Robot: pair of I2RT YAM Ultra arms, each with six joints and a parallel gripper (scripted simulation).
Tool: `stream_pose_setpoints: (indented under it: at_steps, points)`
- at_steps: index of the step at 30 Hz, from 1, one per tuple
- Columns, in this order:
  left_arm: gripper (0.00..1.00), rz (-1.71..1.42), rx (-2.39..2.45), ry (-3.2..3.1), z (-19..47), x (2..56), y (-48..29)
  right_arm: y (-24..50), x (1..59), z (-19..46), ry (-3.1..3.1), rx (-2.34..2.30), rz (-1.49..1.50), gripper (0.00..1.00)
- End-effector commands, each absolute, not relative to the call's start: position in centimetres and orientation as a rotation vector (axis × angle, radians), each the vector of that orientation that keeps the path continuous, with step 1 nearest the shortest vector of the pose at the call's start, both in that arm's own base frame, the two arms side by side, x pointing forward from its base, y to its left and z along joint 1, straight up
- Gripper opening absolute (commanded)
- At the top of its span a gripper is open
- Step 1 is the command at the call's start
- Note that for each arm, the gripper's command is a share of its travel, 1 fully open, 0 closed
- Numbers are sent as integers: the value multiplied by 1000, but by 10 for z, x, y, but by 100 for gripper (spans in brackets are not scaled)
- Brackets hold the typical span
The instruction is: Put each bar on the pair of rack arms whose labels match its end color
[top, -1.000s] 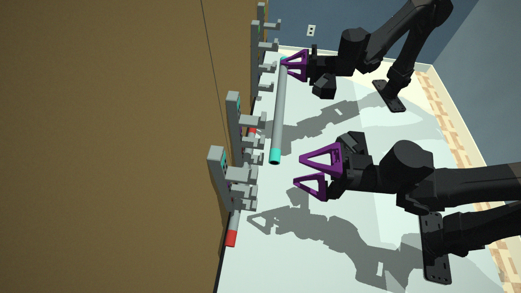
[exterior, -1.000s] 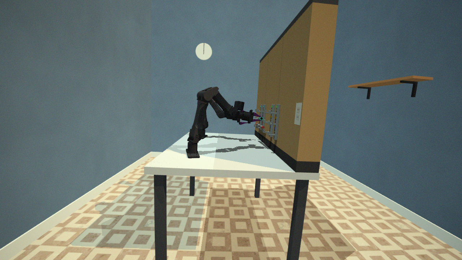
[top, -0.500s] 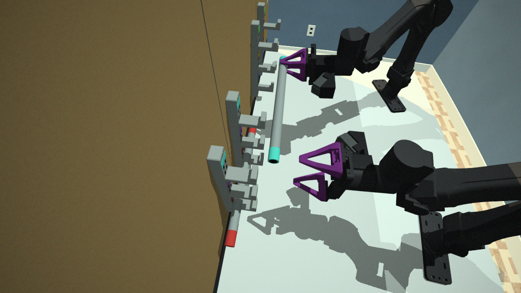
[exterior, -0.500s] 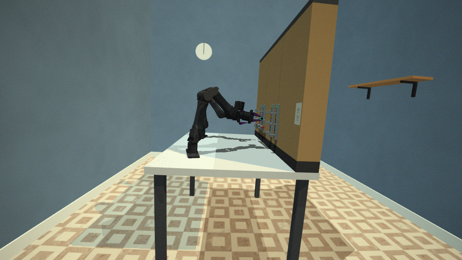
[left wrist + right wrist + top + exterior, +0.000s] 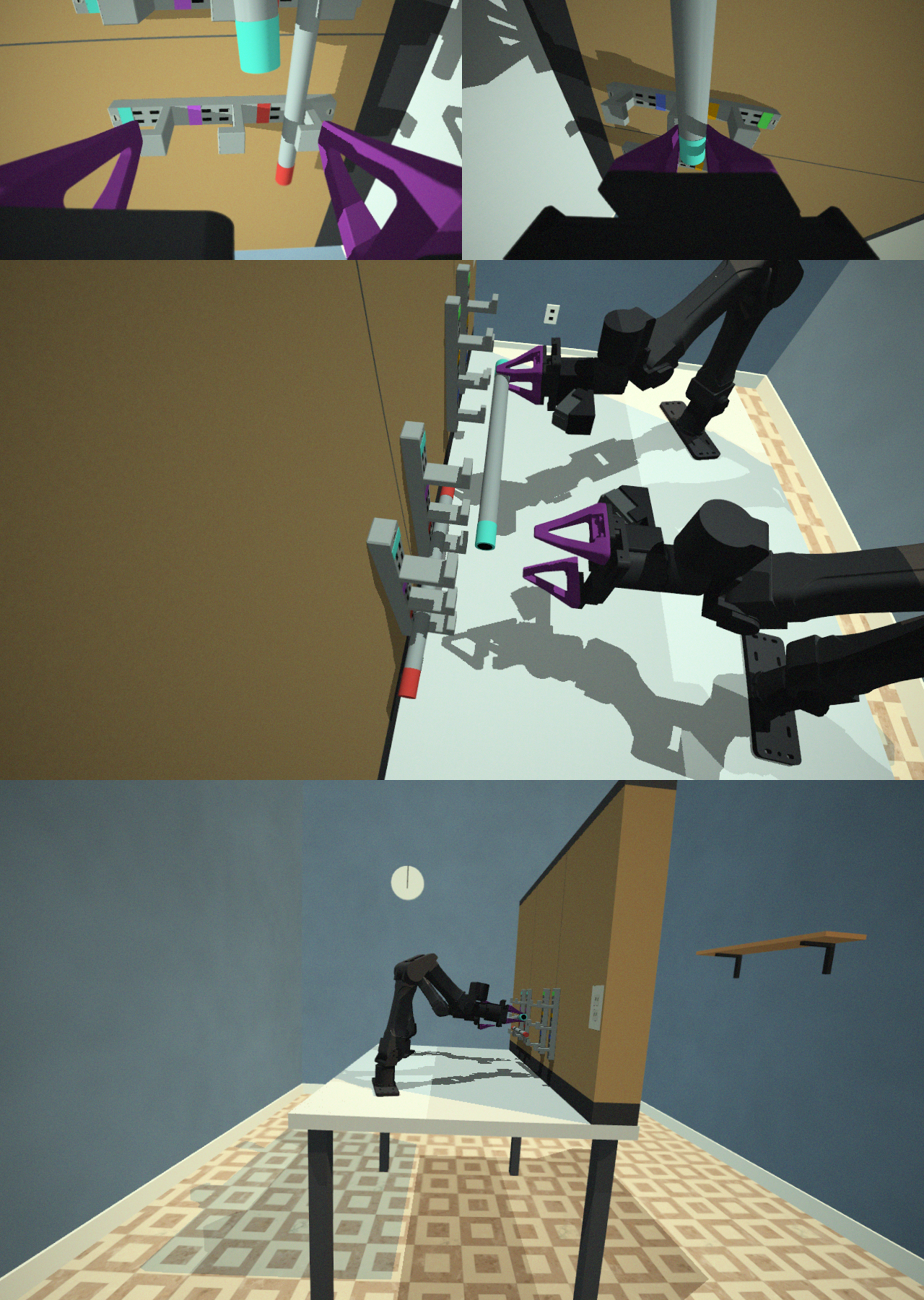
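From where I stand, the big wooden wall panel [image 5: 193,518] [image 5: 581,941] [image 5: 823,72] rises along one side of the white tabletop [image 5: 491,725] [image 5: 452,1124]. Two black arms reach toward it.

Two racks hang on the panel, each with two uprights. The left rack [image 5: 416,499] [image 5: 529,1002] [image 5: 249,101] carries one bar; its upright shows three label colors from top to bottom: turquoise, purple, red. The right rack [image 5: 452,363] [image 5: 554,1032] [image 5: 723,113] goes green, orange, blue.

There are two bars, I count. The turquoise-ended bar [image 5: 494,453] [image 5: 523,1017] [image 5: 258,43] [image 5: 694,72] is up in the air in front of the racks, reaching from near the right rack toward the left one, and is off its turquoise pair. The red-ended bar [image 5: 419,648] [image 5: 518,1033] [image 5: 299,79] lies across the left rack's lowest pair, the red-labelled one, its ends sticking out past both uprights.

The right end effector [image 5: 499,371] [image 5: 520,1015] [image 5: 692,129] is clamped around the turquoise-ended bar, close to one end. The left end effector [image 5: 529,552] [image 5: 484,1026] [image 5: 230,131] has its purple fingers spread wide with nothing between them, apart from both bars.
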State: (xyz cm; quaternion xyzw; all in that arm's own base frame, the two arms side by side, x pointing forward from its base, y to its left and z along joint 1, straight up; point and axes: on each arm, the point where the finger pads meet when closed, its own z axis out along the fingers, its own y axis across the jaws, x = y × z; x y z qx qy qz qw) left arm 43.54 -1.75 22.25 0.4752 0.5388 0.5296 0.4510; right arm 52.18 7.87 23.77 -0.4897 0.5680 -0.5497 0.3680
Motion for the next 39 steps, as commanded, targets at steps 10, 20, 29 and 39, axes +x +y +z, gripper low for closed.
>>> stream_pose_setpoints:
  at_steps: [10, 20, 29, 39]
  points:
    - [100, 1315, 1137, 1314, 236, 434, -29, 78, 529, 286, 1405, -1069, -1405, 0]
    - [100, 1315, 1137, 1314, 237, 434, -35, 78, 529, 286, 1405, -1069, -1405, 0]
    - [100, 1315, 1137, 1314, 236, 434, -42, 78, 529, 286, 1405, -1069, -1405, 0]
    - [100, 1314, 1137, 1314, 234, 434, -49, 78, 529, 285, 1405, -1069, -1405, 0]
